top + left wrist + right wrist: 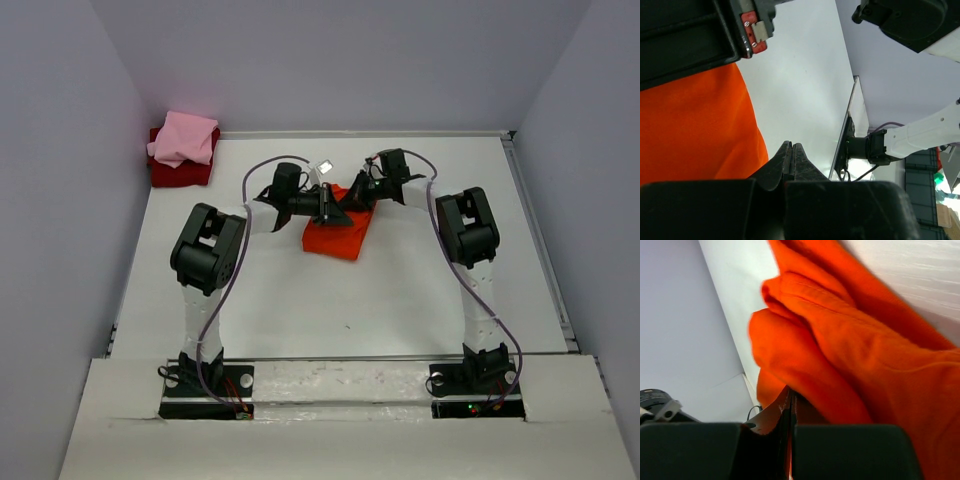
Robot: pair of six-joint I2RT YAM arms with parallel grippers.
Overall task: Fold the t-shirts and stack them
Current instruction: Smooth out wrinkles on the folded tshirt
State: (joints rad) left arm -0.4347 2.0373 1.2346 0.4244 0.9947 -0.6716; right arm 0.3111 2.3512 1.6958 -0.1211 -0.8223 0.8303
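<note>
Mid-fold on orange-red t-shirt (335,238), well right of pink t-shirt (185,138) stacked on dark red t-shirt (180,174). Pinching orange cloth in right gripper (790,402) jaws; left gripper (791,152) jaws shut, grip unclear. Next, probably: carry pinched edge over, both sides level.

You have bare tabletop (420,290) near and right of the orange t-shirt (335,240). The left arm (212,248) and right arm (468,228) crowd its far edge. The pink t-shirt (185,138), lying on the dark red t-shirt (180,175), fills the far-left corner.
</note>
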